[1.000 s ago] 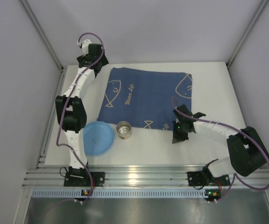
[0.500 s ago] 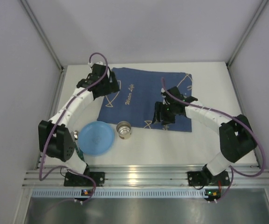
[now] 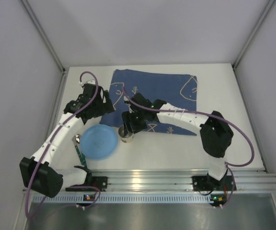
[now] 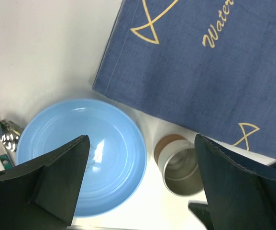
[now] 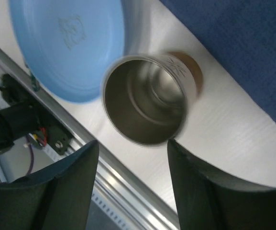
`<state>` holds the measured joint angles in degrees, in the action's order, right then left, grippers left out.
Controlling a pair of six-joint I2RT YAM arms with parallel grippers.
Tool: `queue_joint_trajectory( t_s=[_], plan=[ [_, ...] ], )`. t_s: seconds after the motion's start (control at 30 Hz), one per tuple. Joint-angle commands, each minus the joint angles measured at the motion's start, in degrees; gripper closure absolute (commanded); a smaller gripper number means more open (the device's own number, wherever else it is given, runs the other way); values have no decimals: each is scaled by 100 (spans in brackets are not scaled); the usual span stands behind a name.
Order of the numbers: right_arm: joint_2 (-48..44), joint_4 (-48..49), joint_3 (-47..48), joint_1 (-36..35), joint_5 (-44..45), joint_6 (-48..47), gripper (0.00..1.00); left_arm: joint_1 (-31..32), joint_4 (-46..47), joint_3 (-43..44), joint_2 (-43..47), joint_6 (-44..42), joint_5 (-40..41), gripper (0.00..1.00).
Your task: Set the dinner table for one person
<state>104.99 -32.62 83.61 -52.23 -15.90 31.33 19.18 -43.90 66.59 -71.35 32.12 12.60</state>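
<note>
**Item 1:** dinner table [image 3: 185, 148], white top. It lies under both claws and bears a blue mat [image 3: 166, 91], a plate [image 3: 98, 142] and a steel cup [image 5: 147, 105].

**Right gripper** [image 5: 133, 163]: jaws apart, empty, just over the cup.

**Left gripper** [image 4: 142, 158]: jaws wide apart, empty, above the plate.

**Risk:** 1 finger could clip the cup's rim and tip it. The 2 arms are close and could collide.
</note>
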Motion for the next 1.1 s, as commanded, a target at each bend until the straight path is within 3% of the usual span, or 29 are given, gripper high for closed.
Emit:
queue_joint_trajectory(
  t_s=[0.0,0.17,0.4,0.47,0.5,0.53,0.83,1.07],
  plan=[
    [557,-692,566,-156,710,84,40,-11,-312,-67,420,102,225,4],
    [1181,-1702,1384,-393,1931,-118,41,-11,-409,-234,736,128,278,4],
    [1559,-1923,1930,-393,2258,-189,47,-19,-435,-260,772,128,278,4],
    [1717,-1958,2062,-393,2258,-259,66,-11,-427,-225,711,93,278,4],
    [1761,-1976,2115,-393,2284,-277,79,-11,-418,-190,684,84,287,4],
    [1823,-1985,2159,-393,2293,-346,100,-11,-418,-173,632,49,296,4],
    [1612,-2519,3291,352,2837,-671,100,-11,-198,-146,351,-223,15,3],
    [2253,-2828,4809,2171,3321,-821,100,-11,-40,-14,-177,-276,-442,5]
  ],
)
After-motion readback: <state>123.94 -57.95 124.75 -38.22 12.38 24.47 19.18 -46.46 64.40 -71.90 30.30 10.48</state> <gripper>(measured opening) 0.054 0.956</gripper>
